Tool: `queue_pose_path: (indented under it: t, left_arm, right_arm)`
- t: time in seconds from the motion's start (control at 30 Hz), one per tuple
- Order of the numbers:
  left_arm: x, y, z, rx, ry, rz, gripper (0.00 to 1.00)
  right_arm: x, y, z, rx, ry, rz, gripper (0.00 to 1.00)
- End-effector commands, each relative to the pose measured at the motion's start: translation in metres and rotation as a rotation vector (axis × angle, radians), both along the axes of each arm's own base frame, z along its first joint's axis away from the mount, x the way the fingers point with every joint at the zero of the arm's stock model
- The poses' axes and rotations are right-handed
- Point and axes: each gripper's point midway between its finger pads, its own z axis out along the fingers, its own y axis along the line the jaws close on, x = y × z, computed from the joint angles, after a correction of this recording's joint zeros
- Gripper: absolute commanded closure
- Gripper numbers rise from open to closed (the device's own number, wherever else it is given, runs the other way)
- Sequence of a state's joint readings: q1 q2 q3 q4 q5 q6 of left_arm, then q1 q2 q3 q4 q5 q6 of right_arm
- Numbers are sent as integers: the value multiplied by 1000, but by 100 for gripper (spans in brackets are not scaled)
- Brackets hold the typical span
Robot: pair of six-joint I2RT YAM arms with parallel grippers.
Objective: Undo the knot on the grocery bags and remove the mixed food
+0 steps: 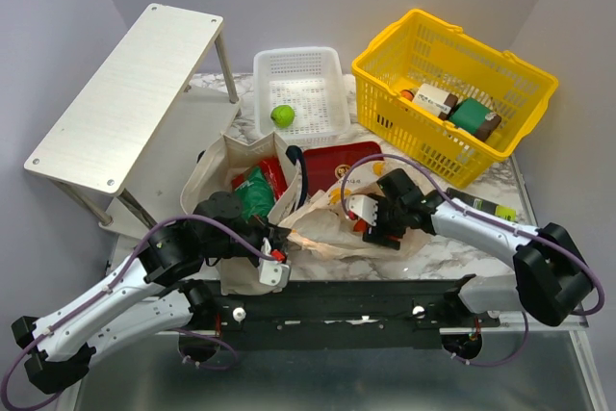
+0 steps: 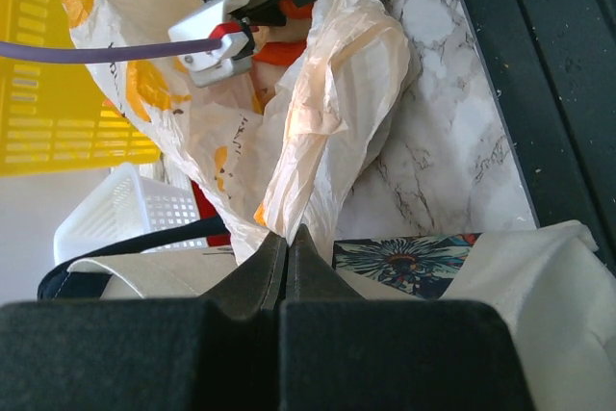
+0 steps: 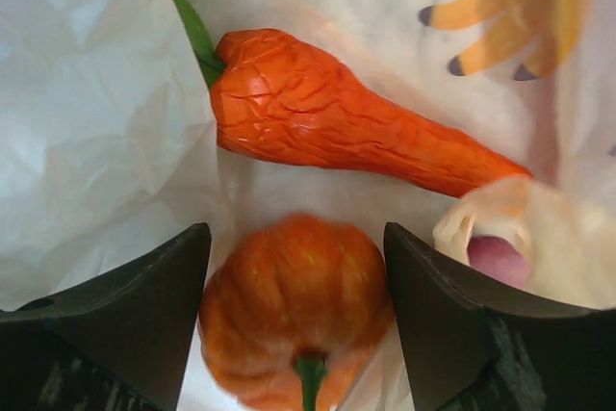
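- Top view: the plastic bag (image 1: pixel 322 235) lies slumped near the middle, just at 3 o'clock of the canvas tote (image 1: pixel 214 166). The left gripper (image 1: pixel 284 241) meets the bag's 9 o'clock edge. The right gripper (image 1: pixel 377 228) reaches into its mouth from 3 o'clock. No tied knot shows, so I judge the bag to be open.
- Left wrist view: the 2 fingers (image 2: pixel 260 281) are pressed together on a fold of the bag's film, which tapers down to their tips. The film is thin, soft and slippery, so a bunched fold looks like the safest hold.
- Right wrist view: the jaws stand spread, 1 on each side of the small pumpkin, and are not visibly squeezing it. The red pepper lies at 12 o'clock of the pumpkin, on the film inside the bag. The pumpkin looks light, firm and round, so it is likely to roll; grip it across its widest middle. The pepper looks stiff, and its thick end by the green stub suits a pinch.
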State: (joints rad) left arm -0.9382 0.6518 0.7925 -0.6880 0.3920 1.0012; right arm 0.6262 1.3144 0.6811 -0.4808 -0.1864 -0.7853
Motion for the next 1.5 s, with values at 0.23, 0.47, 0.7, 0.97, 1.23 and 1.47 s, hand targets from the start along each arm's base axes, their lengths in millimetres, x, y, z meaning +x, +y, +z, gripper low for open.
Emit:
queue_pose_path:
  t: [0.23,0.47,0.7,0.97,1.23,1.47]
  left_arm:
    - [0,0,-11,15,23,11,100]
    - [1,-3,-11,19,28,8,100]
    - [10,-5,-10,16,18,42,100]
    - [18,0,-6,47,25,101,100]
    - [16,-2,-9,70,62,96,100]
    - [16,-9,-5,62,83,83,100]
  right_arm:
    - [6,-13,19,-31,-81,6,50]
    - [15,24,85,141,-91,27,58]
    - [-13,71,156,389,61,142,61]
    - [-18,118,274,696,57,258,60]
    - [68,160,338,846,-138,100,62]
    - [209,193,292,728,-285,-155,62]
